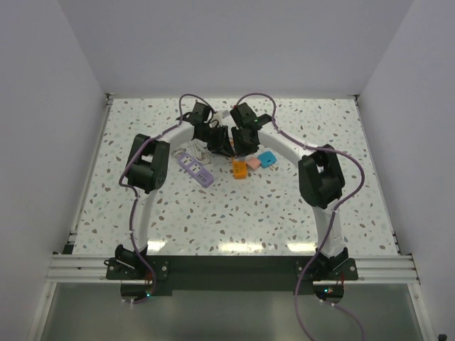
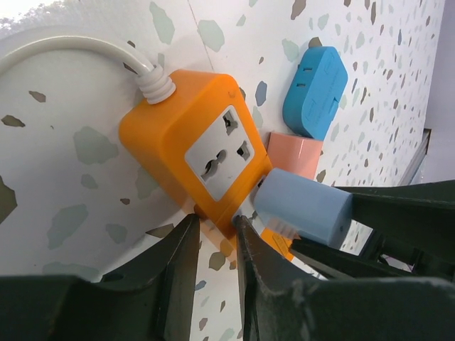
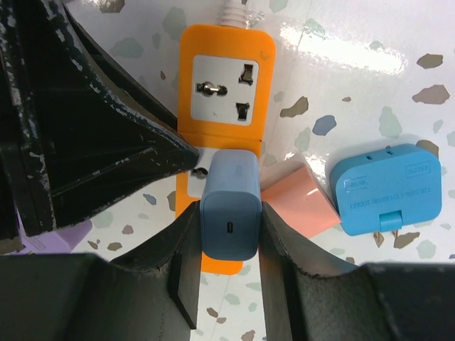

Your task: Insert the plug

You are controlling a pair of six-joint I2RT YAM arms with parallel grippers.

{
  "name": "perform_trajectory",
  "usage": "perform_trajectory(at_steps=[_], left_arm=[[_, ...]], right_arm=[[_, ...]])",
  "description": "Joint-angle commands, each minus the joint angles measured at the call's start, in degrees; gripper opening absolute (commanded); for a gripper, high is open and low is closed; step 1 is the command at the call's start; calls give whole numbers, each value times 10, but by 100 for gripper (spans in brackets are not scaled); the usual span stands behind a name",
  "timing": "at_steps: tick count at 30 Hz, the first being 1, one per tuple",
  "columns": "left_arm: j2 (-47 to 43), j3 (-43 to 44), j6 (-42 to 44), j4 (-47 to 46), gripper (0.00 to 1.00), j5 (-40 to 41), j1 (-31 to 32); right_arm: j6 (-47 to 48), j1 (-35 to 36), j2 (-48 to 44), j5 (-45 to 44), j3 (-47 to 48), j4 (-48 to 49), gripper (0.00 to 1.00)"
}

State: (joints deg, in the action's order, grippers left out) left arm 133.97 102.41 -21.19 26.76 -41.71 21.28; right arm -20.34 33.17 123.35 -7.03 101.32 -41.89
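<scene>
My right gripper (image 3: 229, 207) is clamped on the pale blue rectangular plastic plug (image 3: 229, 220), which it holds against the lower half of the orange plastic power strip (image 3: 224, 42). My left gripper (image 2: 213, 226) pinches that strip's edge to steady it.

Judgement: alignment is done; full seating is outstanding.

The right wrist view shows the plug towards the right side of the strip but hides the prongs. The left wrist view shows the plug's front meeting the strip's face, depth unclear.

Speckled terrazzo table (image 1: 234, 213) (glossy) between plain white walls (image 1: 43, 106).
</scene>
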Motion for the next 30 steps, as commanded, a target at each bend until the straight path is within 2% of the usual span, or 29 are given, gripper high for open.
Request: perform_trajectory(at_steps=[1, 14, 19, 20, 23, 24, 27, 30], left_arm=[[-1, -5, -3, -1, 30, -3, 14], [-6, -7, -3, -4, 29, -4, 16], [-3, -8, -3, -5, 29, -3, 16], [-3, -8, -2, -5, 29, -1, 16], [-3, -6, 2, -2, 29, 6, 16], [-2, -4, 4, 0, 29, 8, 16], [-4, 2, 6, 4, 28, 14, 16], [-3, 7, 9, 11, 28, 22, 16]], right_arm=[[3, 4, 111, 2, -67, -33, 0], [-2, 5, 93, 2, -103, -30, 0], [-6, 3, 73, 5, -67, -38, 0], [-7, 2, 68, 8, -57, -42, 5], [-15, -3, 54, 15, -29, -43, 31], [-17, -5, 44, 18, -22, -43, 46], [-22, -12, 22, 24, 2, -40, 61], [-25, -17, -1, 29, 25, -34, 70]])
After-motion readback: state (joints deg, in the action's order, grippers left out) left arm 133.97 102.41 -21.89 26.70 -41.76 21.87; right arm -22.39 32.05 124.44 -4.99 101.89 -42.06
